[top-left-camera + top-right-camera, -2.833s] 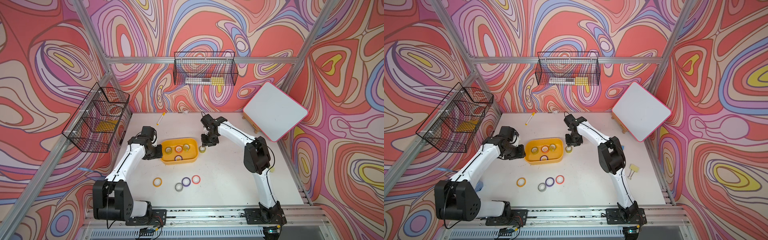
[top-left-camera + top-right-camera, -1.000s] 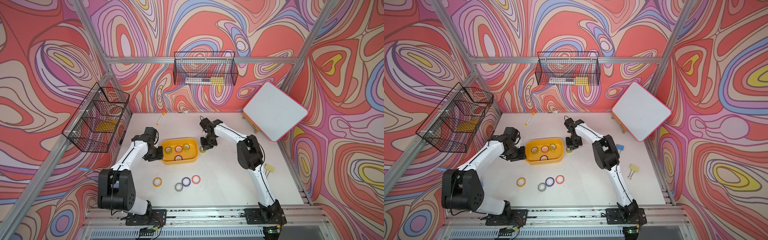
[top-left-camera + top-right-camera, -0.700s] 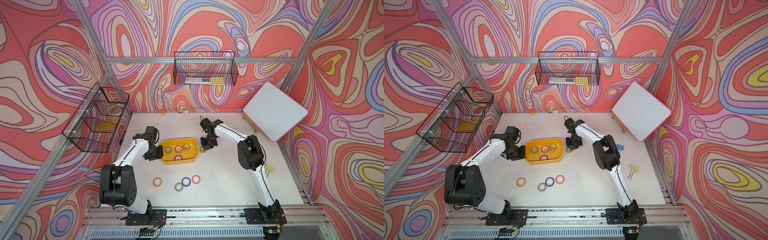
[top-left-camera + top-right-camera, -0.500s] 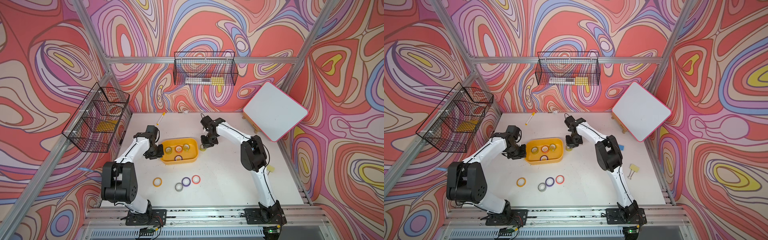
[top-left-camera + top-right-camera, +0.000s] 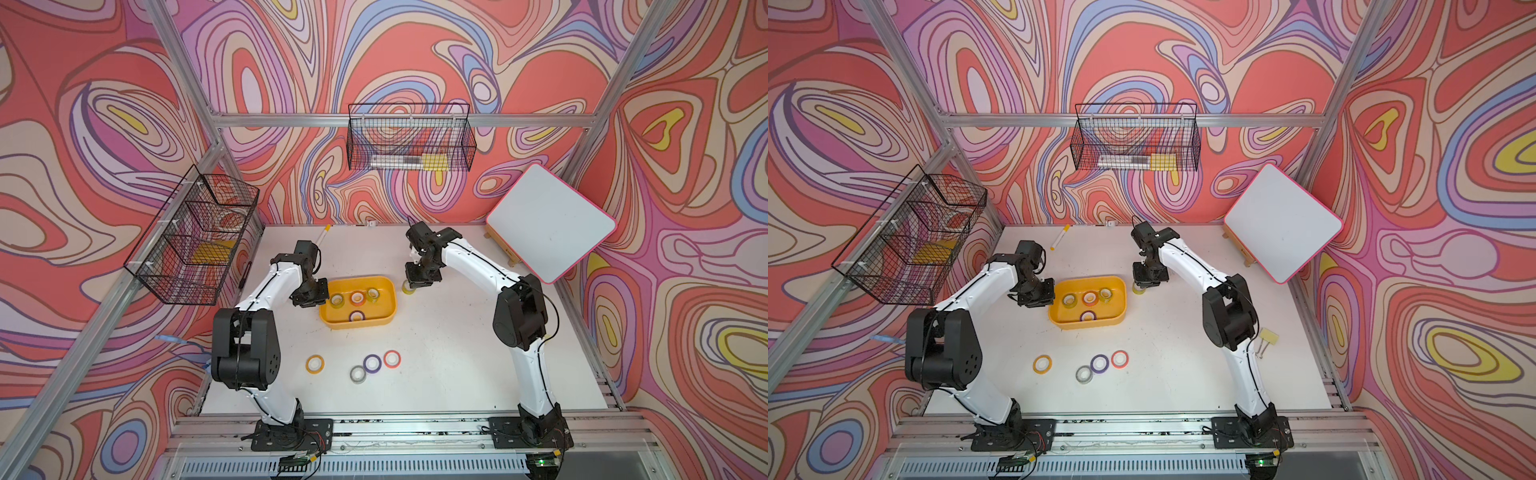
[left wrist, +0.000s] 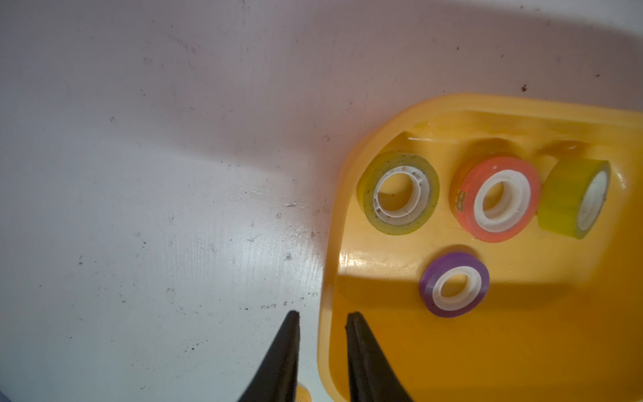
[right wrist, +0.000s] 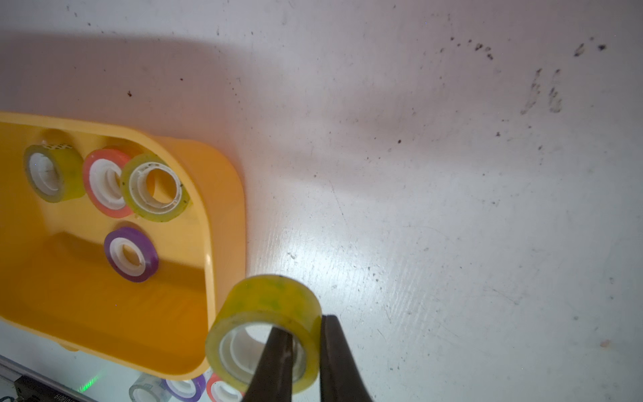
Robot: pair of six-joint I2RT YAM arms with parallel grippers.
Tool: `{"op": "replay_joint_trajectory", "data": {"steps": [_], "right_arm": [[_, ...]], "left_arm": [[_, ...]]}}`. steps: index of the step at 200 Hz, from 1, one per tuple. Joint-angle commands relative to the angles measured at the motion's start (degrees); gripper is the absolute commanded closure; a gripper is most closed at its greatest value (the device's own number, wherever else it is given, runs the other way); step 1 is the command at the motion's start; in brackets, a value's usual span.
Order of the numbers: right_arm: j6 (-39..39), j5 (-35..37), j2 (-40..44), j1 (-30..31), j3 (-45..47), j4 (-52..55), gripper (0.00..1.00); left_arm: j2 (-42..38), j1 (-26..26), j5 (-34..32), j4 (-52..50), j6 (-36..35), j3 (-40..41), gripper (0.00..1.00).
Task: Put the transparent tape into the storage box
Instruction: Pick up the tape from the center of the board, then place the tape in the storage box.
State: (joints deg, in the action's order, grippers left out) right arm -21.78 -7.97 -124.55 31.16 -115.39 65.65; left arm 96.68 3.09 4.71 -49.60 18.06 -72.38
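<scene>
A shallow yellow-orange plastic storage box (image 5: 357, 325) sits mid-table. Inside lie four tape rolls: a speckled clear-yellowish roll (image 6: 398, 193), a coral roll (image 6: 497, 198) and a purple roll (image 6: 454, 283) lying flat, and a second clear-yellowish roll (image 6: 570, 198) tipped on edge.

A black wire basket (image 5: 191, 245) on the left wall holds something yellow that I can't make out.

The right gripper (image 7: 303, 323) is clamped on the transparent tape roll (image 7: 268, 299), one finger through its core. It is just right of the box, outside the rim.

The left gripper (image 6: 323, 315) straddles the box's left rim, fingers a little apart. I can't tell if they touch it.
</scene>
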Motion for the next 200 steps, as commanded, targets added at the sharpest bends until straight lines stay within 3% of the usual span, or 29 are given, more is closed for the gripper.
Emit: {"op": "replay_joint_trajectory", "data": {"steps": [1,107,200], "right_arm": [[-0.23,-0.69,3.25,0.18,-3.71,1.12,0.86],[-2.02,-5.81,-8.01,7.63,-18.60,-0.27,0.85],[-5.98,-7.16,-13.77,8.48,-18.62,-4.95,0.85]], "left_arm": [[1.26,0.35,0.04,-1.11,0.83,0.84,0.70],[2.70,0.50,-0.52,-1.55,0.39,0.58,0.78],[2.75,0.47,0.12,-1.54,0.22,0.57,0.78]]}}
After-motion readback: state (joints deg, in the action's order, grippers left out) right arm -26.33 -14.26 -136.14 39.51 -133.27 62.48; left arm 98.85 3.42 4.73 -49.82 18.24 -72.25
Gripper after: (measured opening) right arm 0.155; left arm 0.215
